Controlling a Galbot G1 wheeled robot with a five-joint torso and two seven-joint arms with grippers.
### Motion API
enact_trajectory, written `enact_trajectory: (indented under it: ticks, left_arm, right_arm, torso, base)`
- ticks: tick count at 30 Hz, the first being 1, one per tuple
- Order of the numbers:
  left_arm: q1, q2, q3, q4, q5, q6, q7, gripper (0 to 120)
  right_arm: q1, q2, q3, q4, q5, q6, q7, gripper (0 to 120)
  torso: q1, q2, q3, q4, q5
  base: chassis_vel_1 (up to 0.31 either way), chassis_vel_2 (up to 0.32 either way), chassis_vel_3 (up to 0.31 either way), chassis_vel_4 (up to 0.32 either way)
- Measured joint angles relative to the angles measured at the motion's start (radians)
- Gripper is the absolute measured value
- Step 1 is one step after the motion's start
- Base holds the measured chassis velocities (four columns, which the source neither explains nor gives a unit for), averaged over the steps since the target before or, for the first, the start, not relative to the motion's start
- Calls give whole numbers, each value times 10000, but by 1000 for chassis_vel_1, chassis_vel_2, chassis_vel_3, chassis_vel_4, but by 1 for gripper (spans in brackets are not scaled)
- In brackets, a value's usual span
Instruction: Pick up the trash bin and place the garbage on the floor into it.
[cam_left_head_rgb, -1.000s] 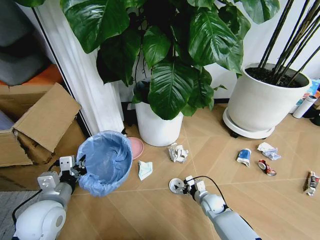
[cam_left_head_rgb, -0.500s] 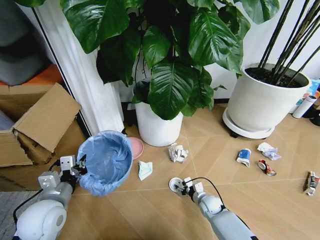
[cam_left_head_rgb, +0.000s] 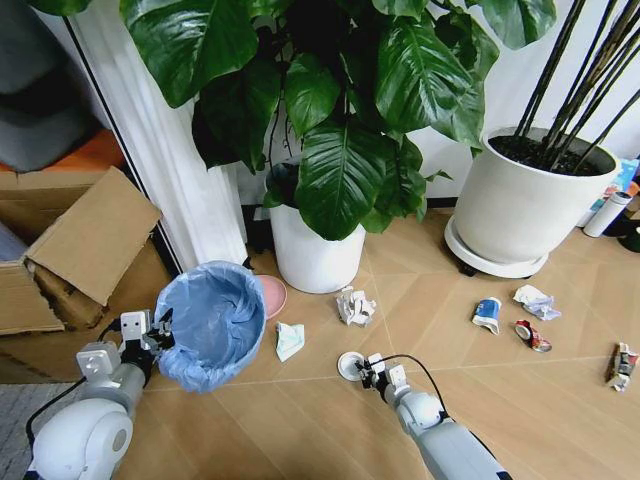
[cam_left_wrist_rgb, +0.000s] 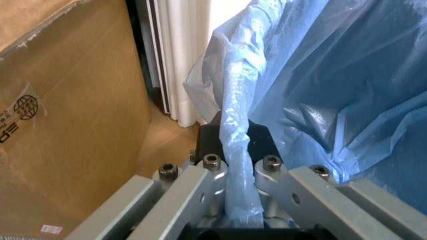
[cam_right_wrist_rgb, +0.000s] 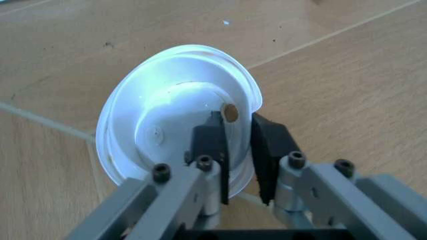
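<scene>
— While the left gripper (cam_left_head_rgb: 160, 333) holds low at the robot's left, what does it grip?

— Its jaws are clamped on the rim of the trash bin (cam_left_head_rgb: 213, 322), pinching a fold of the light blue bag (cam_left_wrist_rgb: 313, 90) between them. The bin tilts, with its open mouth facing up and toward the camera, beside a cardboard box (cam_left_head_rgb: 75, 245) and a white curtain (cam_left_head_rgb: 170, 150).

— Where is the right gripper (cam_left_head_rgb: 362, 370)?

— Low over the floor (cam_left_head_rgb: 300, 420), in front of the robot and a little to its right. Its jaws are closed on the edge of a small white disc (cam_right_wrist_rgb: 173, 130), one inside the rim and one outside. The disc is shallow like a lid, with a small brown spot on its rim next to the jaws.

— What other litter lies on the floor?

— A pale folded scrap (cam_left_head_rgb: 289, 339) sits just beside the bin. A crumpled paper wad (cam_left_head_rgb: 354, 305) lies in front of the white plant pot (cam_left_head_rgb: 312, 250). Farther right are a crushed blue and white can (cam_left_head_rgb: 487, 314), another white wad (cam_left_head_rgb: 537, 299), a red crushed can (cam_left_head_rgb: 533, 335), and a dark wrapper (cam_left_head_rgb: 622, 365) at the edge. A second large white pot (cam_left_head_rgb: 520, 205) stands behind them.
</scene>
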Motion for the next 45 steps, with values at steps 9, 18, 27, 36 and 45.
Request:
enact_trajectory:
  ticks: [9,18,27,36,45]
  left_arm:
    - [108,1,-76,-138,-23,24,-1,0]
    - [390,-80,-166,-326,95,60,-5,0]
    - [480,-60,-203,-392,122,215,-137,0]
    - [296,119,109,-285,-90,649,-254,0]
    - [-134,398,389,-82,-532,1429,-317,0]
  right_arm:
    - [-198,-232,151,863,247,-102,167,0]
    - [-534,-1116,10,3361,1046,-356,236,0]
    - [-703,-3037,-246,6710,2683,-1027,595,0]
    - [366,-4599,-767,9933,4812,-1557,555,0]
    - [2510,-4217,-2654,10711,6165,-2093,979,0]
  torso:
    - [4,-6,6,-1,4]
    - [3,-6,2,1,2]
    - [2,-5,1,-2,-2]
    - [2,-3,1,-1,-1]
    - [2,-4,2,0,-1]
  base:
    - [0,0,0,0]
    - [0,0,0,0]
    - [0,0,0,0]
    - [0,0,0,0]
    - [0,0,0,0]
